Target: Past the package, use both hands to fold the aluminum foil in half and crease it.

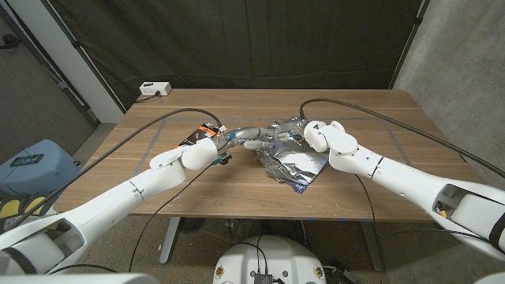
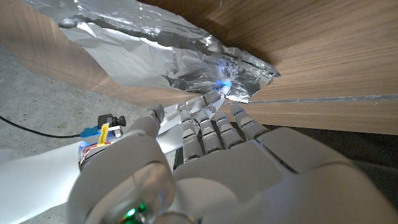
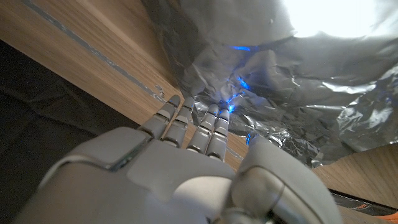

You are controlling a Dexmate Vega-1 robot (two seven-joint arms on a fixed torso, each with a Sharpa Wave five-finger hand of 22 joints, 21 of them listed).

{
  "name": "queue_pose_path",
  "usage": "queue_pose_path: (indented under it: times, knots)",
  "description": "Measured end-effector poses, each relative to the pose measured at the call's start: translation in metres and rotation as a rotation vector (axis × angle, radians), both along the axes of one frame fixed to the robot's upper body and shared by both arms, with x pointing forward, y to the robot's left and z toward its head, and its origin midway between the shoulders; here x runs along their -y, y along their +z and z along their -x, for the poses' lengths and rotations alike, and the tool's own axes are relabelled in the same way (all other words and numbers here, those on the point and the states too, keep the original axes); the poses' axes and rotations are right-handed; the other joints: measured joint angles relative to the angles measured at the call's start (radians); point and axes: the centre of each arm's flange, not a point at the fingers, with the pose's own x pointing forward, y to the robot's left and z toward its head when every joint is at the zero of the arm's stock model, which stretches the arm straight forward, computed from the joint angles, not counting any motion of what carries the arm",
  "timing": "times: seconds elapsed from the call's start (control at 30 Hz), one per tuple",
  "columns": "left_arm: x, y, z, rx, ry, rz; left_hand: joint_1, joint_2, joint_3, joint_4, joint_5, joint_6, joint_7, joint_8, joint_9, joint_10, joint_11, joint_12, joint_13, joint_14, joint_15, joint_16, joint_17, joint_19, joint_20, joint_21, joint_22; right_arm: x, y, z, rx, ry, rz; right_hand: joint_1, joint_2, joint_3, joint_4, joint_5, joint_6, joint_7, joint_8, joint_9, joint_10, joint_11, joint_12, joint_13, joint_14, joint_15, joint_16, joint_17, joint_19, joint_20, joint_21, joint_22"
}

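Dark curtains back the wooden table (image 1: pixel 379 118), where crumpled aluminum foil (image 1: pixel 293 164) lies mid-table. Left hand (image 1: pixel 237 140) reaches rightward, fingers extended, touching its left edge; right hand (image 1: pixel 304 130) touches its far edge.

Wooden worktop (image 1: pixel 379 110) with faint tape lines on surface. White power strip (image 1: pixel 155 89) at far left corner, with cable. Black curtain (image 1: pixel 252 39) behind. Grey concrete wall (image 1: pixel 465 55) at right. Blue container (image 1: pixel 31 166) on floor at left.

Silver foil (image 1: pixel 293 162), brown wooden table (image 1: pixel 394 118)
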Motion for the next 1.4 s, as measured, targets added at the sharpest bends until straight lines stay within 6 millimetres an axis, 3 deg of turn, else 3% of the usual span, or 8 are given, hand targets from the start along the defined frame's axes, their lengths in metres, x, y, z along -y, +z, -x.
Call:
queue_pose_path:
  times: [0.43,0.5,1.4]
  knots:
    - [0.008,-0.002,-0.007,-0.001,0.032,-0.136,-0.033,0.002,0.000,0.021,-0.008,0.006,0.005,0.004,-0.002,0.037,-0.002,0.008,0.000,0.032,-0.007,0.008,0.005,0.020,-0.005,0.000,0.003,0.006,0.005,0.005,0.005,-0.003,-0.011,0.002,0.002,0.004,-0.004,0.000,0.002,-0.002,0.004,0.004,0.002,-0.002,0.001,0.002,0.000,0.000,0.000,-0.003,0.000,0.000,0.000,0.000]
    - [0.007,-0.002,-0.009,-0.010,0.041,-0.160,-0.033,0.002,-0.003,0.024,-0.008,0.026,0.026,0.014,0.012,0.043,0.003,0.008,0.000,0.034,-0.004,0.008,0.005,0.020,-0.005,0.000,0.003,0.004,0.008,0.007,0.010,0.005,-0.011,-0.011,-0.012,0.004,-0.004,0.000,0.006,-0.005,0.009,0.004,0.002,-0.002,0.001,0.001,0.000,0.000,0.000,-0.005,0.000,0.000,0.000,0.000]
    - [-0.016,-0.003,-0.011,-0.064,0.097,-0.255,-0.055,0.005,-0.001,0.036,-0.011,0.026,0.015,0.008,0.002,0.057,0.000,0.015,0.005,0.041,0.002,0.008,0.005,0.020,-0.005,0.000,0.003,0.012,0.027,0.010,0.039,-0.009,-0.001,-0.014,-0.014,0.008,-0.008,-0.004,0.002,-0.001,0.005,0.002,-0.009,0.010,0.001,0.001,0.000,0.000,0.000,-0.009,0.000,0.000,0.004,-0.005]
